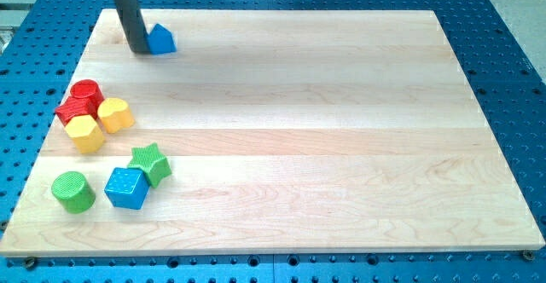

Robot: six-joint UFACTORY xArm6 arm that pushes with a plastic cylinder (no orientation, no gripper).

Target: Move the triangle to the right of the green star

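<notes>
A blue triangle block (162, 39) lies near the board's top left corner. My tip (138, 50) rests on the board just to the triangle's left, touching or nearly touching it. The green star (150, 163) lies at the lower left, far below the triangle. A blue cube (127, 187) touches the star's lower left side.
A green cylinder (73, 191) stands left of the blue cube. Higher on the left edge a red cylinder (86, 92), a red star (74, 110), a yellow heart (115, 113) and a yellow hexagon (85, 134) cluster together. The wooden board (341, 129) lies on a blue perforated table.
</notes>
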